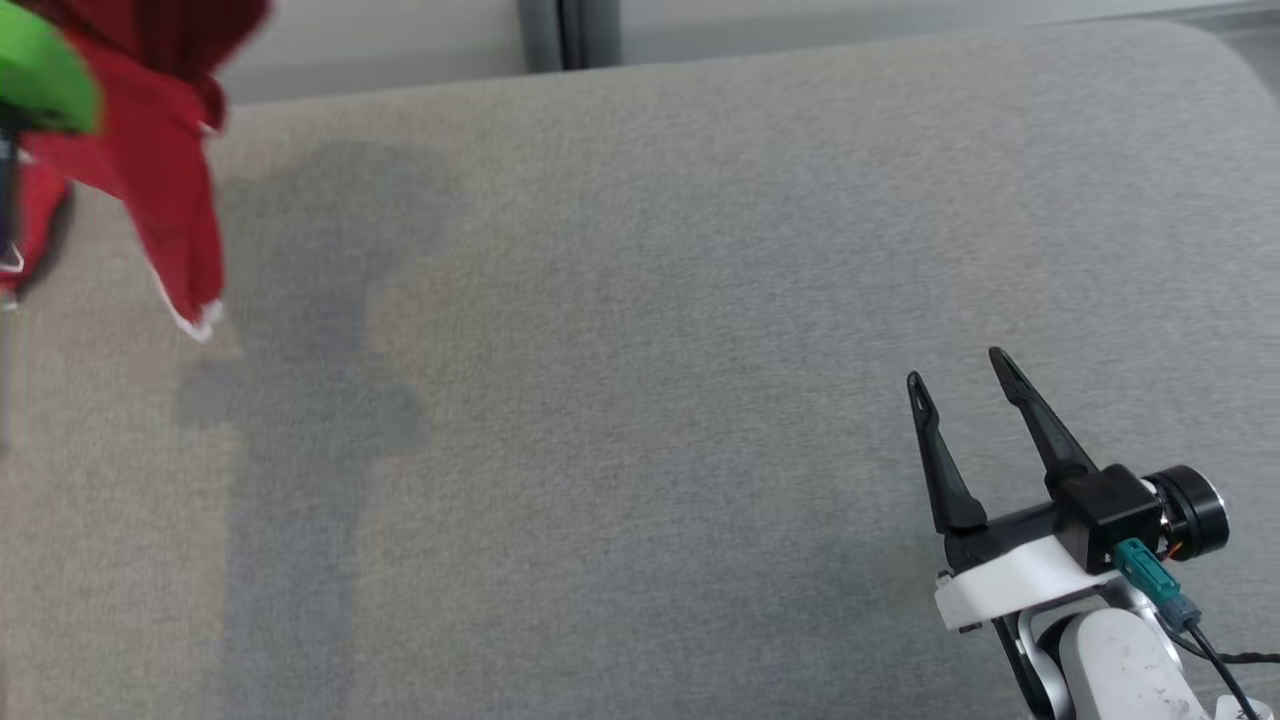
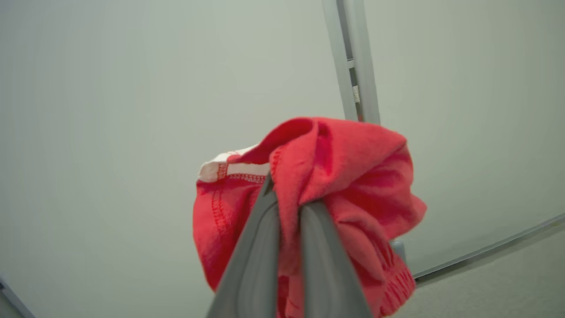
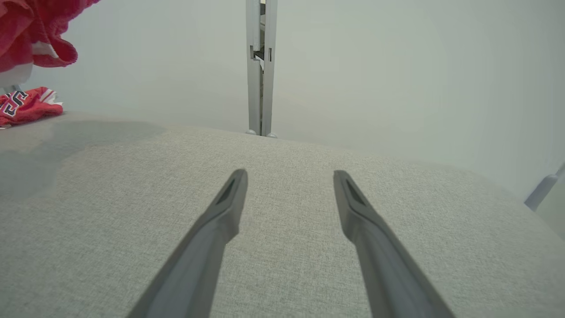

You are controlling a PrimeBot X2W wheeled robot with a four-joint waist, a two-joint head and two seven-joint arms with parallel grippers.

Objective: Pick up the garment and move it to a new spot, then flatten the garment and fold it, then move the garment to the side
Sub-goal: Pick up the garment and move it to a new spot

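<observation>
Left end effector (image 2: 289, 196), pinching one garment (image 2: 353, 168)

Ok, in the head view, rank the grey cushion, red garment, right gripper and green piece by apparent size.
1. grey cushion.
2-3. red garment and right gripper: close, and the garment is cropped and nearer the camera, so unranked.
4. green piece, also cropped.

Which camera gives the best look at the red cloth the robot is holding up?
Left wrist view: the red cloth sits centred, pinched by the fingers of the left gripper. Head view catches it blurred at its top-left corner; right wrist view, just an edge.
</observation>
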